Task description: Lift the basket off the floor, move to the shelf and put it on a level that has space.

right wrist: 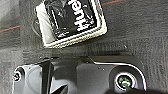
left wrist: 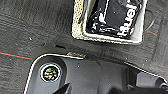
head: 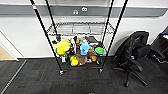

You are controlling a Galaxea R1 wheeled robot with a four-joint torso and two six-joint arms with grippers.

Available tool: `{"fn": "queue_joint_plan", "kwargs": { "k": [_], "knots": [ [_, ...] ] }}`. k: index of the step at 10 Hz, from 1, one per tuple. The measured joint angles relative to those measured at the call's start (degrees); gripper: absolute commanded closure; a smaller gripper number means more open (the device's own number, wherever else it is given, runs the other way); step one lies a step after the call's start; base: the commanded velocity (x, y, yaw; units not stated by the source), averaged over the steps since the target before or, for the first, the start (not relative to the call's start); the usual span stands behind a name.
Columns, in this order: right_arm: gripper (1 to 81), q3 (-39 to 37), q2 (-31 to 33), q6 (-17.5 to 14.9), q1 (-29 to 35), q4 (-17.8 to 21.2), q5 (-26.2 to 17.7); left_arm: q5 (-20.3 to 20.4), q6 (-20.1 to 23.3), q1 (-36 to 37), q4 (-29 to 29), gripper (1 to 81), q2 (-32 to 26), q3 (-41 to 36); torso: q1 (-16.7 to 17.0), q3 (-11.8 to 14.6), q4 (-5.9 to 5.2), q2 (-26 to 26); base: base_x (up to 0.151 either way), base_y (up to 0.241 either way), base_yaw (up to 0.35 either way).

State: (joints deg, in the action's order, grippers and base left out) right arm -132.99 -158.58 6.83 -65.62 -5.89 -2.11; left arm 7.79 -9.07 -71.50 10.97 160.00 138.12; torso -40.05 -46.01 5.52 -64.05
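basket (left wrist: 110, 22) cut off on floor (left wrist: 30, 30)

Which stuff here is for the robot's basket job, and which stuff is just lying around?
For the job:
basket with black-and-white packets, sitting on the floor
shelf
the bare wire level

Just lying about:
colourful toys on a lower tier
black office chair

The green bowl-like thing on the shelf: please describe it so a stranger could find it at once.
Find the black wire shelf against the white wall. On its crowded toy tier, below the bare grey level, look at the right end. The round green thing sits there beside a blue toy; the yellow-green toys are at the left.
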Motion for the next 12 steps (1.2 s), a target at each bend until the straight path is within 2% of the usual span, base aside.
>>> {"fn": "queue_joint_plan", "kwargs": {
  "k": [7,12],
  "knots": [
    [1.0,0.05,0.02,-0.13,5.23,-0.04,-3.62,-0.07,-1.79,1.24,0.0,1.0,0.22,0.22,-8.31,-0.68,0.0,-13.31,0.0,0.0,0.0],
    [1.0,-0.01,0.02,-0.13,5.67,-0.17,-5.02,-0.38,-2.41,1.77,0.13,1.0,0.91,1.71,-14.6,-0.68,0.0,-23.27,0.0,0.0,0.0]
  ]
}}
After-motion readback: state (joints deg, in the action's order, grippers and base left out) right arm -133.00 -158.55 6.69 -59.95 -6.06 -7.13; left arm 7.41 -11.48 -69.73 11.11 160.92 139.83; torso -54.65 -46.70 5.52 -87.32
